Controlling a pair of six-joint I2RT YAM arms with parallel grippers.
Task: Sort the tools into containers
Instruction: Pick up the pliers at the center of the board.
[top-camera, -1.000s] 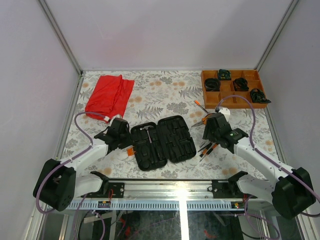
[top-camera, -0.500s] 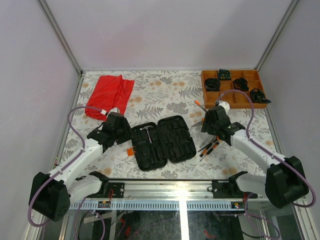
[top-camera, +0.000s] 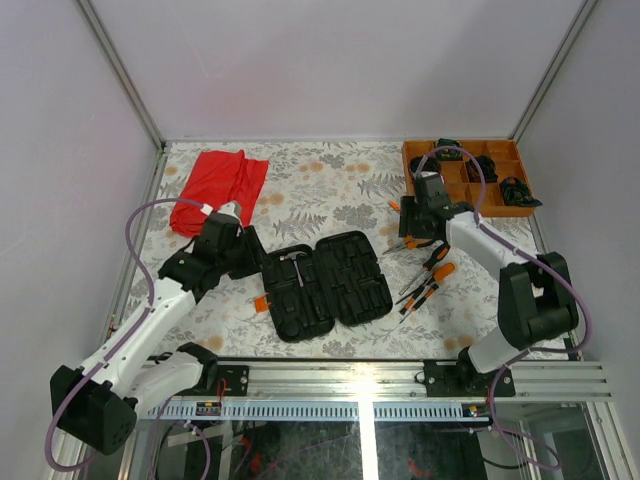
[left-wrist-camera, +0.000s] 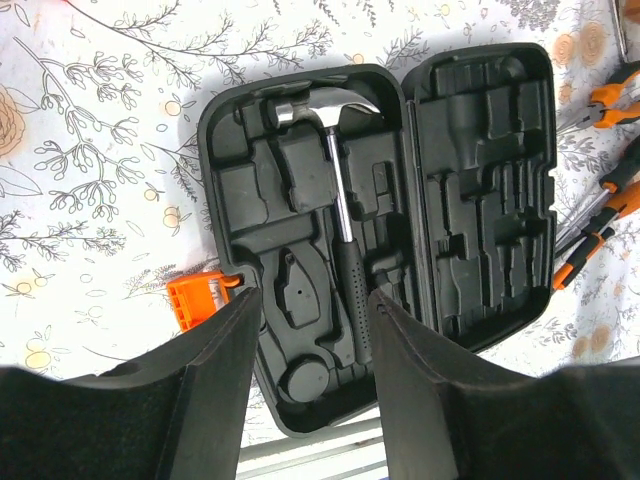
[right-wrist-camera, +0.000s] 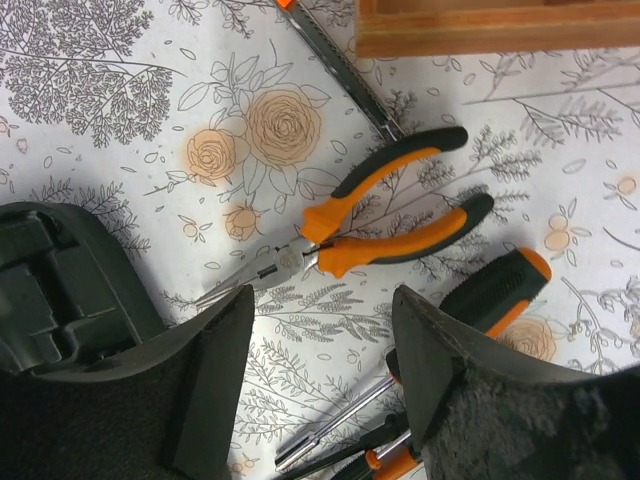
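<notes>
The black tool case (top-camera: 330, 282) lies open in the middle of the table, with the silver-headed hammer (top-camera: 296, 262) in its left half. In the left wrist view the case (left-wrist-camera: 480, 170), hammer (left-wrist-camera: 338, 190) and orange latch (left-wrist-camera: 195, 302) show below my left gripper (left-wrist-camera: 314, 300), which is open and empty above the case's near left part. My right gripper (right-wrist-camera: 322, 305) is open and empty above the orange-and-black pliers (right-wrist-camera: 375, 215) and screwdrivers (right-wrist-camera: 495, 285). From above, the pliers (top-camera: 436, 255) and screwdrivers (top-camera: 425, 288) lie right of the case, by my right gripper (top-camera: 416, 228). My left gripper (top-camera: 248, 250) hovers at the case's left edge.
An orange-brown wooden tray (top-camera: 452, 182) with black coiled bundles stands at the back right; its edge (right-wrist-camera: 500, 25) shows in the right wrist view. A thin tool (right-wrist-camera: 340, 60) lies beside it. A red cloth (top-camera: 218, 190) lies at the back left.
My right gripper has moved back towards the wooden tray, from over the screwdrivers to over the pliers. My left arm has lifted. Both stay open.
</notes>
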